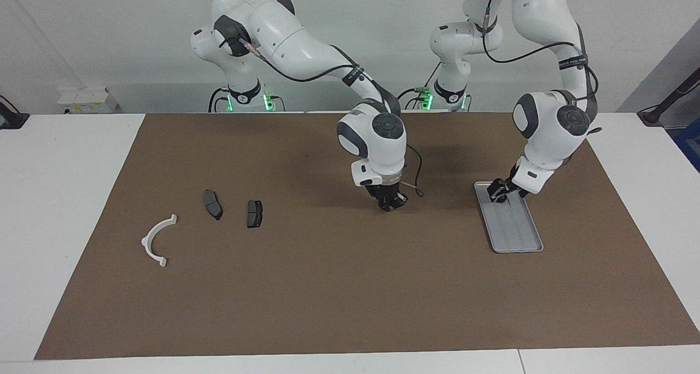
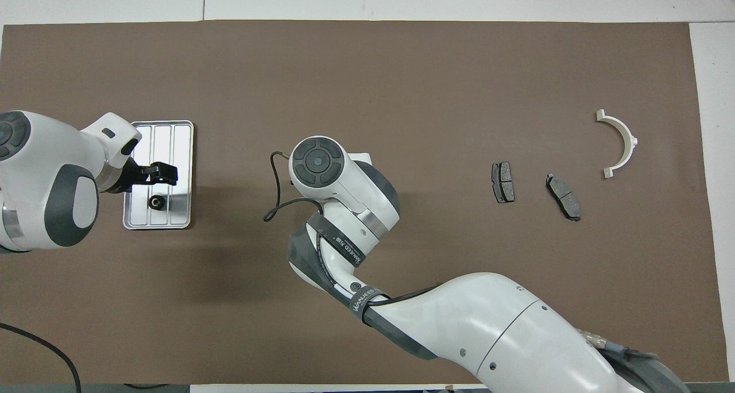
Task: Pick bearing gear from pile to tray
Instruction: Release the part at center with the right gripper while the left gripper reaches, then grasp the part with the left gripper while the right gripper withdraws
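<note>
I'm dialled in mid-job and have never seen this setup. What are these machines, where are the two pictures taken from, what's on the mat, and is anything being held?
Two white robot arms work at a table. One picture faces them; the other looks down from above their end. The left gripper is open over the tray, where a small black round part lies. The right gripper is shut above the brown mat; nothing shows in it. Toward the right arm's end lie two brake pads and a white half-ring bracket.
</note>
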`<action>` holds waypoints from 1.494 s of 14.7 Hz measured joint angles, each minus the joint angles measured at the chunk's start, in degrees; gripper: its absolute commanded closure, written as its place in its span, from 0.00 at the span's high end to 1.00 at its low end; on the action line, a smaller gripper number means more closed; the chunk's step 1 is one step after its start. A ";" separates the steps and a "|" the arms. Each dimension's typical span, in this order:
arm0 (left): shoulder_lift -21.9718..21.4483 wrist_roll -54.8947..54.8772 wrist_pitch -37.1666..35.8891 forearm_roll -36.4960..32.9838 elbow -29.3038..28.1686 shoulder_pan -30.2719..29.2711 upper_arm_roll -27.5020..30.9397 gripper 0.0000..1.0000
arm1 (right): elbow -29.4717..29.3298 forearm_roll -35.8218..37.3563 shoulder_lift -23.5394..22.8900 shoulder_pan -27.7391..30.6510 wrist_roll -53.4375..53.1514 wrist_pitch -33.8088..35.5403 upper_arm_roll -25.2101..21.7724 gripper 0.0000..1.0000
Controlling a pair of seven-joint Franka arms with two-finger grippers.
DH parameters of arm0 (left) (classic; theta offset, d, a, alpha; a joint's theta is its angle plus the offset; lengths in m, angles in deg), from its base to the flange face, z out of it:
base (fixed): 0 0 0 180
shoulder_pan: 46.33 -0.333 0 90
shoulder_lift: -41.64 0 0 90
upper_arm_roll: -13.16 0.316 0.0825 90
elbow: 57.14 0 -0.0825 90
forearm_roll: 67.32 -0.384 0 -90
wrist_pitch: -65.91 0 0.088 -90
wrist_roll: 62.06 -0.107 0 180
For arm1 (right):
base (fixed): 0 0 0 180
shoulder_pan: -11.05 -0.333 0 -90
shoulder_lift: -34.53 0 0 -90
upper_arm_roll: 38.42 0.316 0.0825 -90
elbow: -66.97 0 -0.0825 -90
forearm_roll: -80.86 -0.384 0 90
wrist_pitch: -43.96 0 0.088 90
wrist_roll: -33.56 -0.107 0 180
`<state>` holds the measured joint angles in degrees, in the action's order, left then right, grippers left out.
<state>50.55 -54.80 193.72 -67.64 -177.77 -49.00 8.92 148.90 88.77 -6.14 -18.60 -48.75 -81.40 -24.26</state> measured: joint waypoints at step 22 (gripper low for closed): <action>4.24 50.30 1.00 -0.03 8.17 27.71 -0.50 0.68 | -10.91 1.43 16.43 26.40 67.73 27.66 -0.41 1.00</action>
<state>54.80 -4.51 194.72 -67.67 -169.60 -21.29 8.42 137.99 90.20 10.29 7.80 18.98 -53.74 -24.68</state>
